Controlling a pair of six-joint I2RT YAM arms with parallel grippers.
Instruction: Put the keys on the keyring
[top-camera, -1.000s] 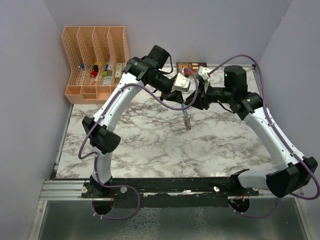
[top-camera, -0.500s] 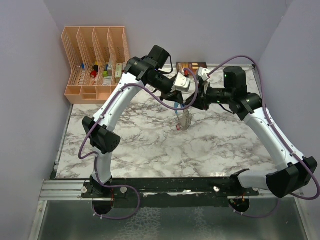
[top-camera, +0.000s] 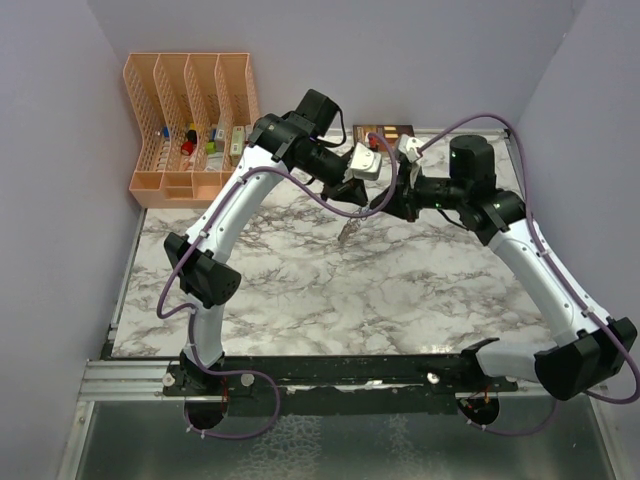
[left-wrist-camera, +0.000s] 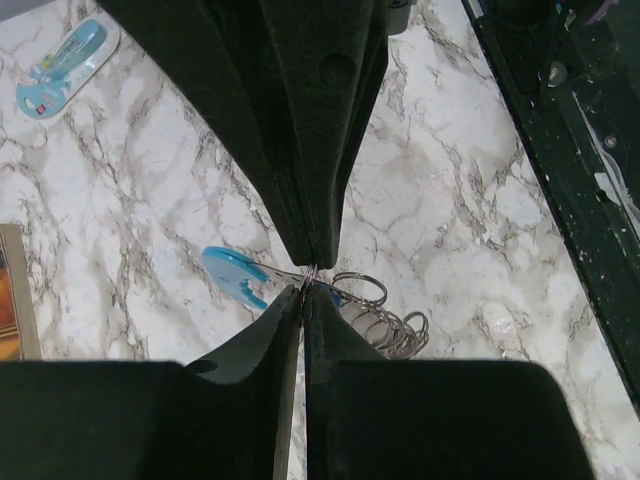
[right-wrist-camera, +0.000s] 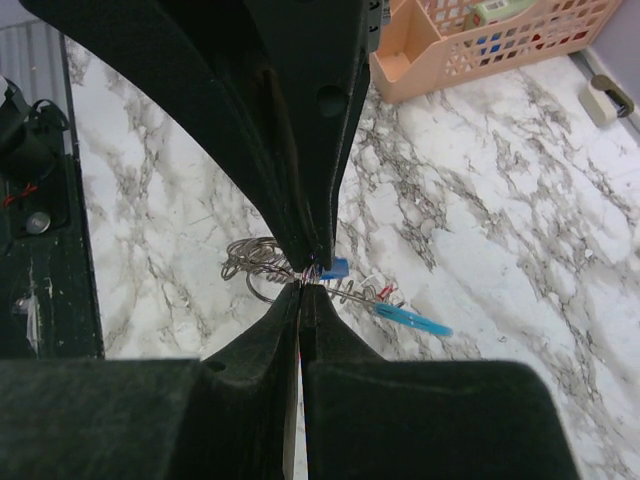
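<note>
1. L gripper (left-wrist-camera: 308, 280) is pinching shut on the loose grey metal keyring (left-wrist-camera: 392, 330) w/ a light-blue-headed key (left-wrist-camera: 232, 275).
2. R gripper (right-wrist-camera: 300, 283) is clamping it too, above the marble tabletop (top-camera: 300, 290).
3. Tiny dark-blue-tagged key (right-wrist-camera: 334, 269) & red-tagged key (right-wrist-camera: 385, 292) are dangling among its links.

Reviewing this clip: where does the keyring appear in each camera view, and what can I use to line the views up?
Top external: the keyring hangs near centre, in the upper half, small.
Left wrist: lower centre, rings just right of the shut left fingers.
Right wrist: centre, rings just left of the shut right fingers.
Shared landmark: the marble table under it in all three views.
</note>
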